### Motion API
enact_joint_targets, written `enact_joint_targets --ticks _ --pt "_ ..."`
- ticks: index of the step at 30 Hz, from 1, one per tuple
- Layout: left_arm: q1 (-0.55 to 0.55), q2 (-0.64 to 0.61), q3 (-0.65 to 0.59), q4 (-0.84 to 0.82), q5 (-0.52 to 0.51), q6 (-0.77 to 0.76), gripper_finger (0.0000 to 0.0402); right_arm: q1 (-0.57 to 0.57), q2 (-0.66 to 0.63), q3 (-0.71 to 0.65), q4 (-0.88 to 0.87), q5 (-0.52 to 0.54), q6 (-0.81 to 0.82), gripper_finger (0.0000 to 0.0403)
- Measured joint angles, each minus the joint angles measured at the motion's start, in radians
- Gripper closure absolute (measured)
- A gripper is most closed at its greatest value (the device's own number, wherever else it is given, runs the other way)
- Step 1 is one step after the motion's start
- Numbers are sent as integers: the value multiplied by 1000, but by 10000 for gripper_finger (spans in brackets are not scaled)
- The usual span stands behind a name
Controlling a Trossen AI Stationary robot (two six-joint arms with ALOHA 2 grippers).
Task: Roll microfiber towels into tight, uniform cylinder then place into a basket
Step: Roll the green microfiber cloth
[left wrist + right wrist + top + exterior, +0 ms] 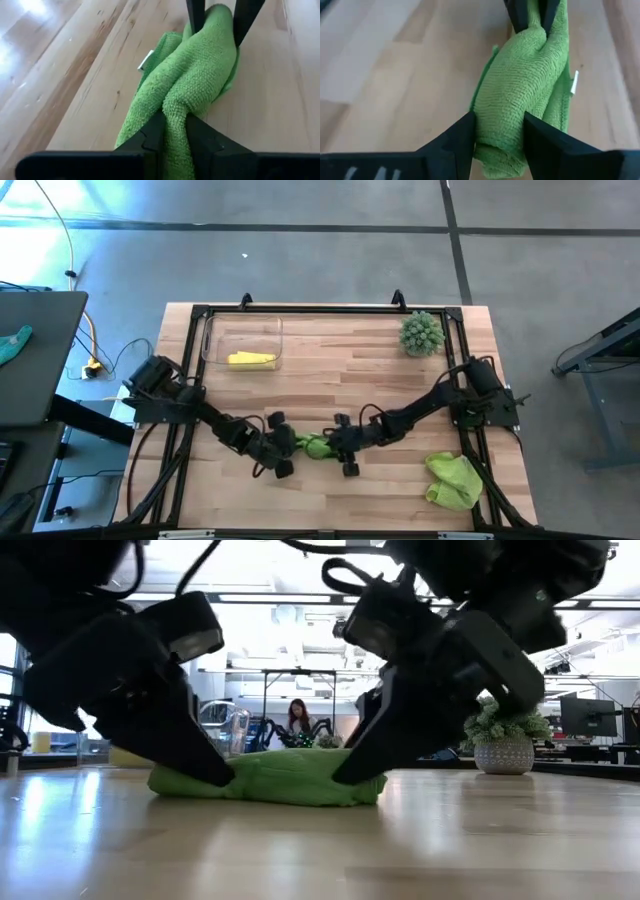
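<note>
A light green microfiber towel (pixel 315 447), bunched into a loose, twisted roll, lies lengthwise on the wooden table between my two grippers. My left gripper (pixel 175 125) is shut on its left end. My right gripper (pixel 499 125) is open at the right end, one finger on each side of the roll. In the low view both grippers slant down onto the towel (pixel 265 780). The clear basket (pixel 210 340) stands at the far left with a pale yellow towel (pixel 250 360) lying in it. A second green towel (pixel 452 480) lies crumpled at the near right. My left gripper pinches the towel's left end (pixel 172 112) between its two fingers, several bunched layers of it. The fingers slant down from the table's left. The towel stays lying on the table. My right gripper straddles the right end (pixel 500 107), which fills the gap and meets both fingers' inner sides; I cannot tell whether they squeeze it.
A spiky round green plant in a pot (pixel 421 333) stands at the far right corner. A black frame (pixel 300 308) runs along the table's edges. Bare wood lies between the basket and the grippers. A person sits in the room beyond the table (pixel 297 718).
</note>
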Motion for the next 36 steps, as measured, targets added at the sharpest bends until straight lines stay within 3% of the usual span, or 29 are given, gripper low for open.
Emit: enact_joint_targets --ticks 5,13,18,25,36 --pt "38 -26 -5 11 81 -25 355 29 0 72 -145 97 -84 261" --pt "103 -39 -5 13 198 -37 355 62 0 392 -709 276 -110 261" --pt "133 -46 -7 28 228 -39 355 75 9 443 -635 303 -126 261" --pt "170 -53 -8 38 264 -32 356 75 42 328 -502 290 -64 261" --pt "242 -62 -9 62 296 -9 356 88 50 254 -513 237 54 261"
